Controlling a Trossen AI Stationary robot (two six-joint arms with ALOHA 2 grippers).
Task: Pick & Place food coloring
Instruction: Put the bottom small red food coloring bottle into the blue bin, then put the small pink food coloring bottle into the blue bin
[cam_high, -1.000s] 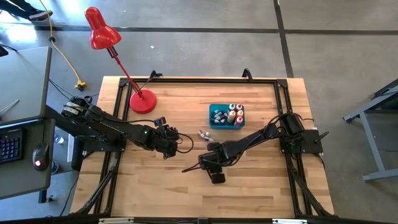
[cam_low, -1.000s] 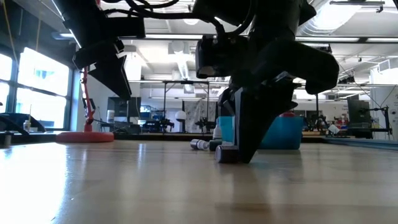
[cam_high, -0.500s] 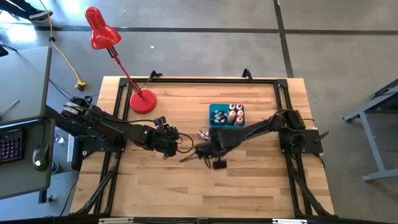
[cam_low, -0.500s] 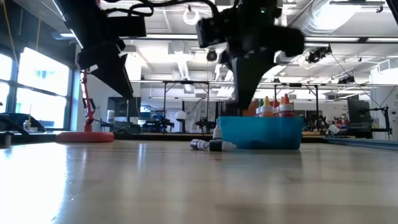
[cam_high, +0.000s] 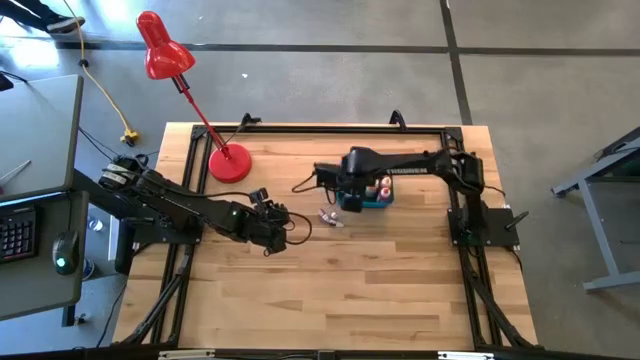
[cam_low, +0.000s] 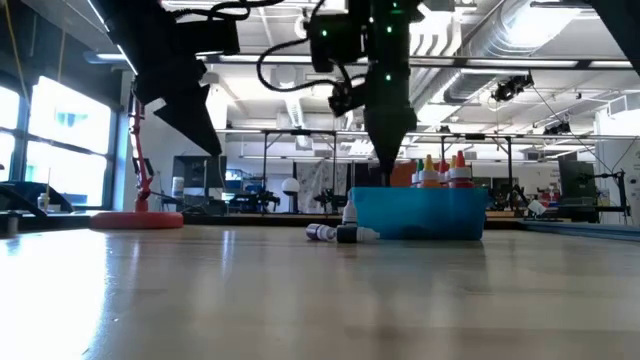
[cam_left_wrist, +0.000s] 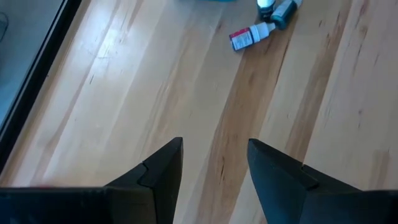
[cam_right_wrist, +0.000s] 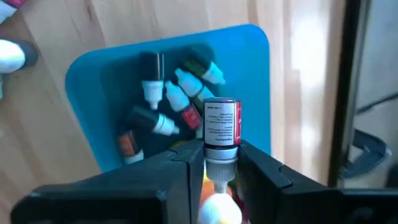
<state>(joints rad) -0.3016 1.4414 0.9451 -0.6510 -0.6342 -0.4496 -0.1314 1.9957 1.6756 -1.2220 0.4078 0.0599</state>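
Observation:
My right gripper (cam_right_wrist: 221, 169) hangs above the blue bin (cam_high: 377, 199), shut on a small food coloring bottle (cam_right_wrist: 221, 127) with a red-and-white label. Inside the bin lie several small bottles (cam_right_wrist: 180, 99), and others stand upright (cam_low: 440, 172). Loose bottles (cam_high: 328, 217) lie on their sides on the table just left of the bin, also showing in the low view (cam_low: 340, 233) and the left wrist view (cam_left_wrist: 252, 34). My left gripper (cam_left_wrist: 214, 168) hovers open over bare wood left of them (cam_high: 290, 228), holding nothing. My right gripper pinches the bottle between its two fingers at the neck end (cam_right_wrist: 221, 160), just beside the white cap (cam_right_wrist: 221, 208). The fingers slant steeply down from above. The labelled body sticks out beyond the fingertips, lifted clear above the bin.
A red desk lamp stands with its base (cam_high: 229, 163) at the table's far left. Black frame rails (cam_high: 300, 128) run along the table's edges. Bare wood (cam_high: 330, 290) fills the near half of the table.
My right gripper has risen from the table's middle, where it stood low on the wood, and swung toward the far edge to a place over the blue bin, tipping more steeply down. It carries the small bottle with it.

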